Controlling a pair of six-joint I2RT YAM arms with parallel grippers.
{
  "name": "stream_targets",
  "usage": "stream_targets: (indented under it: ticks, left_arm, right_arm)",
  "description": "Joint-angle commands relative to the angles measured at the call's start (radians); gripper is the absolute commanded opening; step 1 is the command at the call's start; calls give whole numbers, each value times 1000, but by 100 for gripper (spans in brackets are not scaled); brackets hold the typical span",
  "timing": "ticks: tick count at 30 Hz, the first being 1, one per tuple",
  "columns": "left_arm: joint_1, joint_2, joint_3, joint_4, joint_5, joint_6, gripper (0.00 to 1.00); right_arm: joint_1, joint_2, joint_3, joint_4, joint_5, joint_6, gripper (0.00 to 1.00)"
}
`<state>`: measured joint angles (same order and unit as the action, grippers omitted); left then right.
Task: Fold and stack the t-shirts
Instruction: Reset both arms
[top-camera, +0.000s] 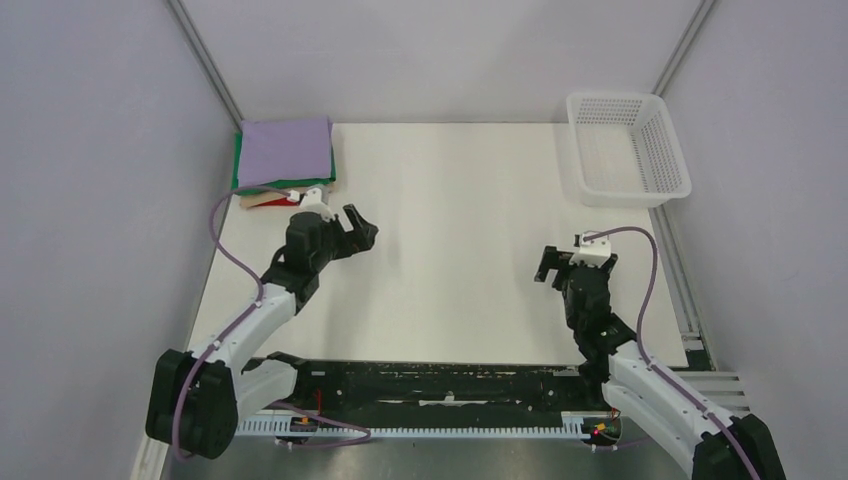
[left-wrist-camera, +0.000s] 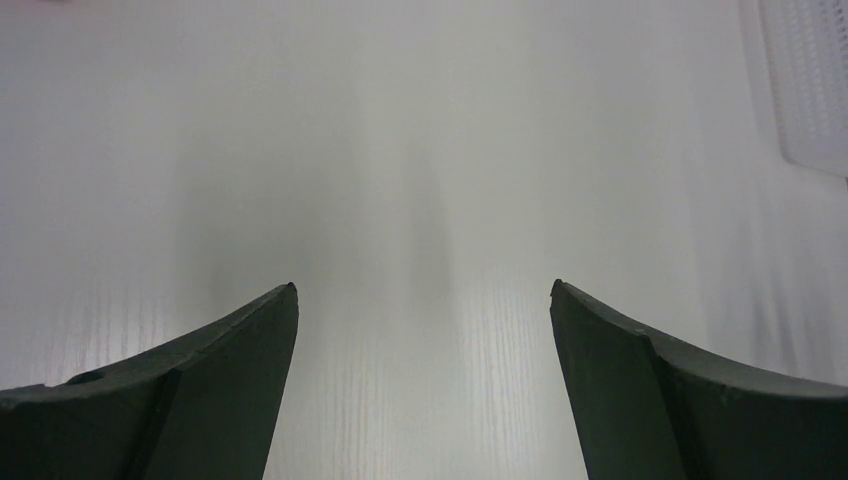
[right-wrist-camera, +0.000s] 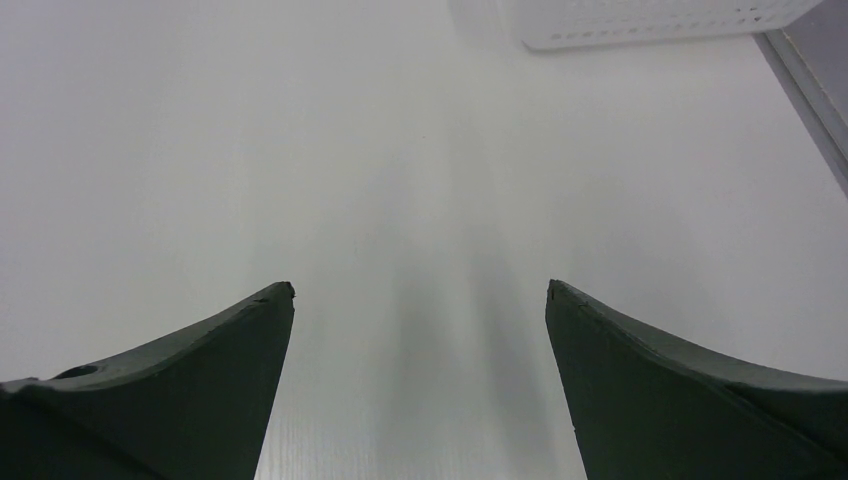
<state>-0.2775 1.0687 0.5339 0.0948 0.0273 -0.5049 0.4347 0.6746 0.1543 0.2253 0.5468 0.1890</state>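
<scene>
1. Where the table (top-camera: 450, 300) meets its far left corner, you have the shirt stack: the purple shirt (top-camera: 285, 150) lies folded flat on top. The green shirt (top-camera: 238, 168) shows as a strip along its left and near edges. Slivers of the beige shirt (top-camera: 249, 200) and the red shirt (top-camera: 270, 203) peek out at the near side.
2. Your left pincer (left-wrist-camera: 423, 290) is wide open and holds nothing. In the left wrist view its two dark fingers (left-wrist-camera: 230, 370) stand well apart, with only bare tabletop between them.
3. From above, the left pincer sits just to the near right of the stack, close to its near edge but not touching the cloth. It points away from the stack, toward the middle of the table, so only a sliver of shirt shows in its own camera.
4. Your right pincer (right-wrist-camera: 420, 288) is also spread wide and has hold of nothing. The right wrist view shows the plain white surface between its fingertips.
5. The right pincer is over the right half of the table, well apart from the stack, with the whole middle of the table lying between them.
6. The white mesh basket (top-camera: 628, 150) stands in the far right corner, beyond the right pincer and across the table from the shirts. Its edge shows at the top of the right wrist view and in the upper right corner of the left wrist view.
7. Neither pincer touches the table; both hang above it.
</scene>
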Motion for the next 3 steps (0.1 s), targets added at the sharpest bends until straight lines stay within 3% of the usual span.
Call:
stream_targets:
  ticks: [1, 3]
  left_arm:
    - [-3, -42, 18, 48, -56, -30, 100]
    - [-3, -55, 16, 38, -76, -27, 100]
  right_arm:
    - [-1, -3, -36, 94, -20, -7, 98]
    - [-1, -4, -24, 88, -18, -9, 98]
